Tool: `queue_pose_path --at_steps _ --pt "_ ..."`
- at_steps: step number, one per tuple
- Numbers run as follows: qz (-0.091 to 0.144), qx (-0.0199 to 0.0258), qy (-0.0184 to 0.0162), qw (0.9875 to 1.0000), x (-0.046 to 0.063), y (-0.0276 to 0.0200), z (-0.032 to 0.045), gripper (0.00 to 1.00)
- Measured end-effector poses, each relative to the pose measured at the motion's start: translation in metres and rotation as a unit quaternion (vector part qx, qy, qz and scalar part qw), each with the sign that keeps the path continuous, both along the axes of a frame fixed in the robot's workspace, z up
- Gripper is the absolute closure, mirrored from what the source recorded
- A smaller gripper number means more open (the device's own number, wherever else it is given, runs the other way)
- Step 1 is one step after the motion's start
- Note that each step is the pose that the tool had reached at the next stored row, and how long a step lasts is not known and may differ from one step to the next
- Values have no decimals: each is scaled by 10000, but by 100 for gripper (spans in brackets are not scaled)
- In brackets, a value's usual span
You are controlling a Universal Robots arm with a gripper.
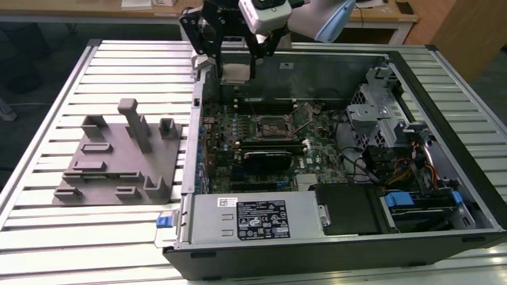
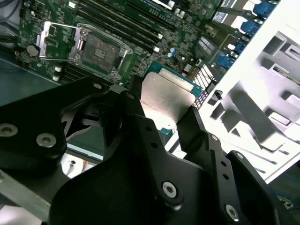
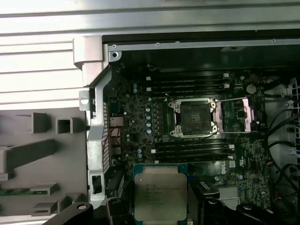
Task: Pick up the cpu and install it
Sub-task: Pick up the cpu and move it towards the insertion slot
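My gripper (image 1: 237, 74) hangs above the back left corner of the open computer case, shut on the cpu (image 1: 237, 72), a flat square chip with a silvery top. Both wrist views show the cpu (image 2: 165, 99) (image 3: 159, 195) clamped between the black fingers (image 2: 140, 124). The open socket (image 1: 273, 126) sits in the middle of the green motherboard, its metal frame swung up; the same socket (image 3: 196, 118) (image 2: 101, 49) appears in both wrist views, some way off from the held chip.
A grey fixture plate (image 1: 119, 157) with upright blocks lies on the slatted table at the exterior view's left of the case. Inside the case are memory slots (image 1: 269, 145), a drive cage (image 1: 380, 113), cables and a power supply (image 1: 253, 217) at the front.
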State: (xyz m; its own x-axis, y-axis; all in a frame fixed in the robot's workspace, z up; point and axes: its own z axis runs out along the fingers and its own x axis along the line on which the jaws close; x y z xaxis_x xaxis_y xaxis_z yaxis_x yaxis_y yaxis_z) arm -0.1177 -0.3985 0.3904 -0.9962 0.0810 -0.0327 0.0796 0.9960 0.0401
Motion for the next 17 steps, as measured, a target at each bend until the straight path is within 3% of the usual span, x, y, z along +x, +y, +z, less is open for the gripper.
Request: queue_pose_path --at_steps 12,17 --pt "0 1 0 10000 237 2 -3 46" --pt "0 0 0 10000 283 2 -14 46"
